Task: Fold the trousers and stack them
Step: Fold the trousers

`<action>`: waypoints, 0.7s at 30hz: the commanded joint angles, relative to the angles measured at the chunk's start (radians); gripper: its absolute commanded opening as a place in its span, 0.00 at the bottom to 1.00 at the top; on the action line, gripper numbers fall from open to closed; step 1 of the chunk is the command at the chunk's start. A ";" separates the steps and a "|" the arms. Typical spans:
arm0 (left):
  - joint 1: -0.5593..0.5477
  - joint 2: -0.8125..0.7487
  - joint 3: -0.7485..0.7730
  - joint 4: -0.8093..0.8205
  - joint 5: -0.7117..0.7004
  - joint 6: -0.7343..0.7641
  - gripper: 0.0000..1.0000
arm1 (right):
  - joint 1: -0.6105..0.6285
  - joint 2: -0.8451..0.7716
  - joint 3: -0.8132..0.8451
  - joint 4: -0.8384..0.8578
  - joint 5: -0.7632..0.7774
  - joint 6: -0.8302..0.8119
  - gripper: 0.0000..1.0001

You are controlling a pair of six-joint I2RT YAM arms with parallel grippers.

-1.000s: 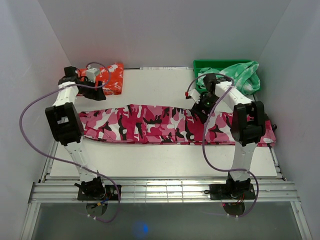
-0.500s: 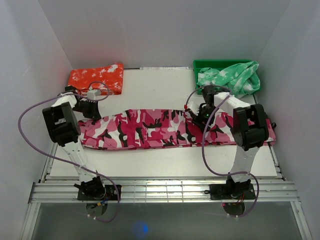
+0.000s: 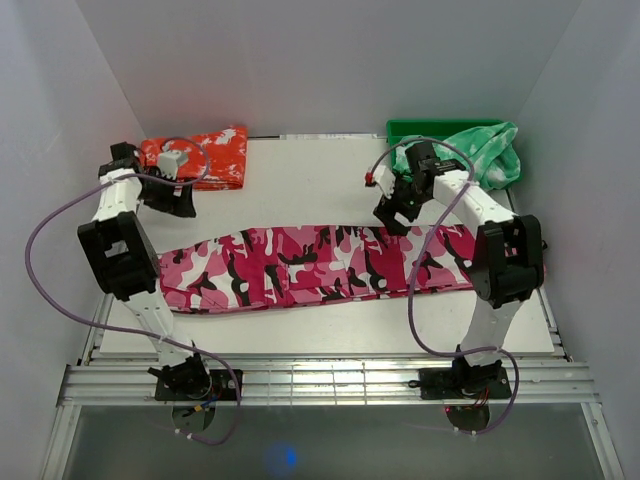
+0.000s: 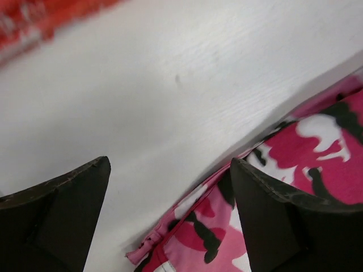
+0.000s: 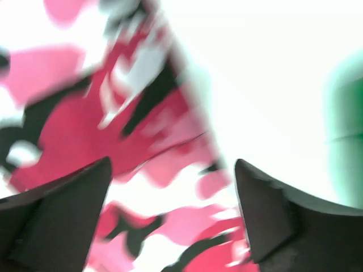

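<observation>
The pink camouflage trousers (image 3: 310, 265) lie stretched in a long band across the middle of the table. My left gripper (image 3: 180, 203) hovers just behind their left end. In the left wrist view it (image 4: 170, 164) stands open and empty, with the trousers' hem edge (image 4: 283, 187) below its right finger. My right gripper (image 3: 389, 216) hangs over the band's back edge, right of centre. The blurred right wrist view shows it (image 5: 173, 164) open, with nothing between the fingers and the trousers (image 5: 142, 141) beneath.
A folded orange-red garment (image 3: 200, 155) lies at the back left, also in the left wrist view (image 4: 34, 17). A green garment (image 3: 470, 155) spills from a green bin (image 3: 430, 128) at the back right. White walls enclose three sides.
Both grippers have opened wider, and the right one has risen off the trousers and moved toward the back. The trousers' right end now lies further left and the band sits slightly nearer the front.
</observation>
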 commanded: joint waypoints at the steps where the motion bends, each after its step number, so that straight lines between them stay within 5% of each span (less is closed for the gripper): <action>1: -0.098 -0.187 0.026 0.157 0.042 -0.070 0.98 | 0.000 -0.158 0.026 0.279 -0.127 0.082 0.97; 2: -0.098 -0.250 -0.002 0.231 0.052 -0.119 0.98 | 0.000 -0.175 0.009 0.383 -0.145 0.086 0.90; 6: -0.098 -0.382 -0.218 0.739 0.029 -0.446 0.98 | 0.009 -0.210 -0.072 0.687 -0.108 0.286 0.90; 8: -0.106 -0.358 -0.246 0.791 0.092 -0.457 0.98 | 0.009 -0.187 -0.036 0.656 -0.159 0.191 0.90; 15: -0.215 -0.010 0.186 0.100 0.221 -0.063 0.86 | 0.021 0.065 0.374 0.251 -0.380 0.288 0.90; 21: -0.251 0.119 0.158 -0.012 0.265 0.027 0.81 | 0.030 0.225 0.502 0.181 -0.400 0.394 0.90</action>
